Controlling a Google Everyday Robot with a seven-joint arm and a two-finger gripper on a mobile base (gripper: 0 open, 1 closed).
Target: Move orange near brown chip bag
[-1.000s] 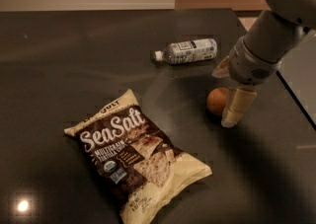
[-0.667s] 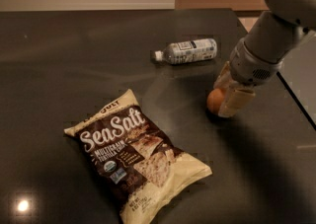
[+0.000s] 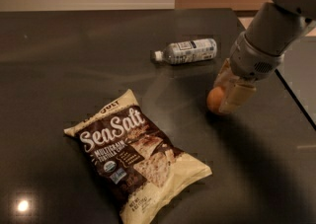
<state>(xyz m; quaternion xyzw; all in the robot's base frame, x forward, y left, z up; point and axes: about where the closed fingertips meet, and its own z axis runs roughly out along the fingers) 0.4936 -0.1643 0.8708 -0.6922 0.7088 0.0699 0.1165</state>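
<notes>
The orange (image 3: 214,100) rests on the dark table to the right of centre. My gripper (image 3: 226,95) is down at the orange, covering its right side, and my grey arm (image 3: 266,35) reaches in from the upper right. The brown chip bag (image 3: 136,155), dark brown and cream with white "Sea Salt" lettering, lies flat at the lower centre-left, well apart from the orange.
A clear plastic water bottle (image 3: 186,51) lies on its side behind the orange. The dark table (image 3: 59,70) ends at an edge (image 3: 296,99) just right of the gripper. A bright light reflection (image 3: 22,205) shows at the lower left.
The gripper has stayed beside the orange and is now closing on it. The orange, the bag and the bottle have not moved.
</notes>
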